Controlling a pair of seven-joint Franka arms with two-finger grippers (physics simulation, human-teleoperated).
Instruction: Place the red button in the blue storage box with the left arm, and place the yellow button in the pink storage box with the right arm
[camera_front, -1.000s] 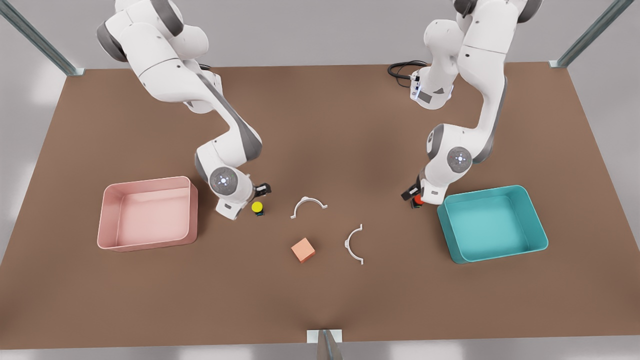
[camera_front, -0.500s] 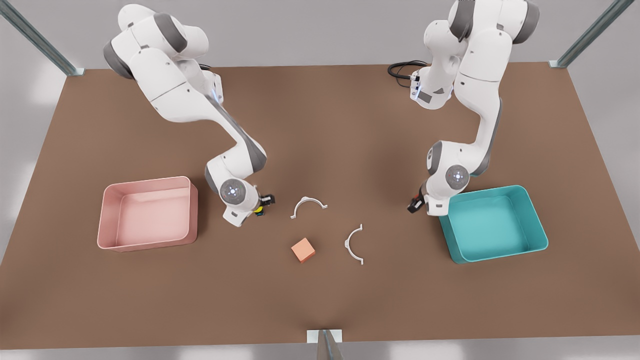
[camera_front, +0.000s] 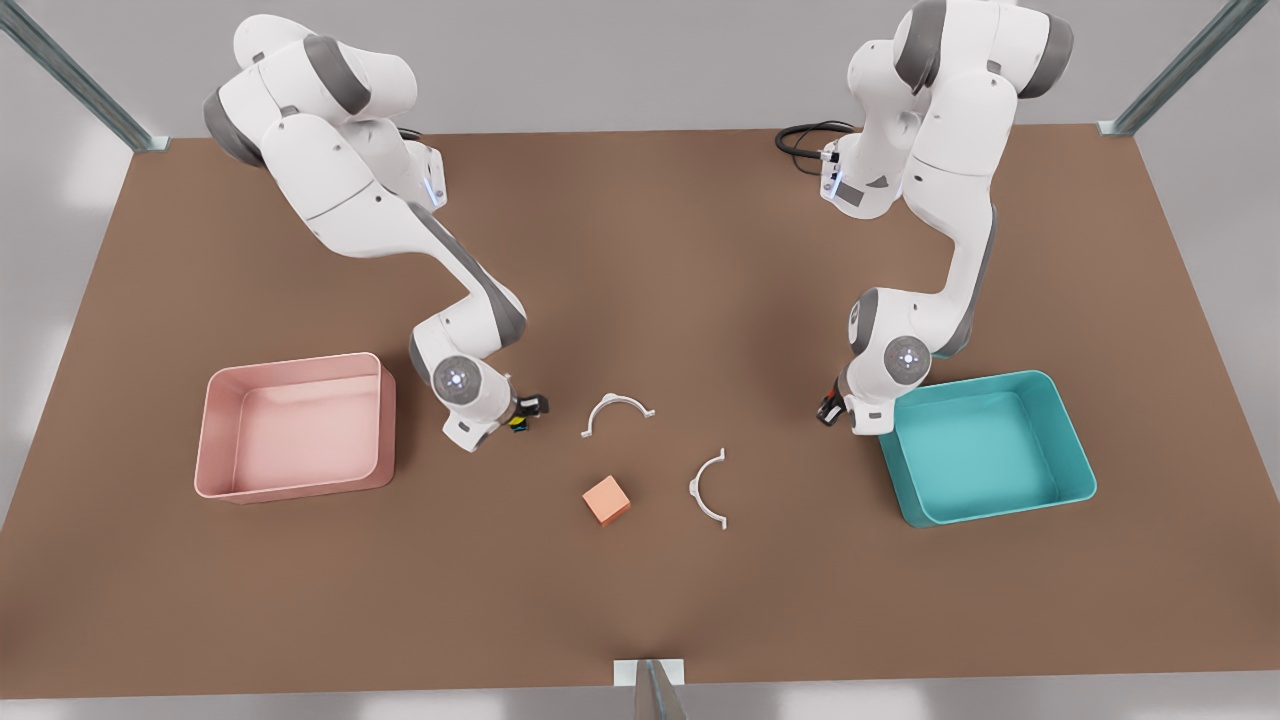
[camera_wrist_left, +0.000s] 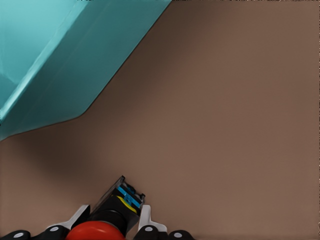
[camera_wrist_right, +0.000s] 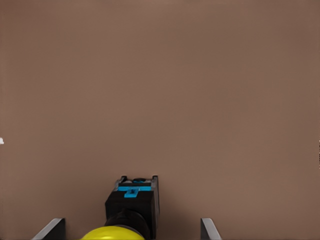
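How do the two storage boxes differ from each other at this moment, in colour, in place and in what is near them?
The pink storage box is pale pink and sits at the front view's left; the blue storage box is teal and sits at the front view's right. The left end effector, around the red button, is right beside the blue box; the right end effector, with the yellow button, stands apart from the pink one. Both are shallow, rounded and hold nothing.
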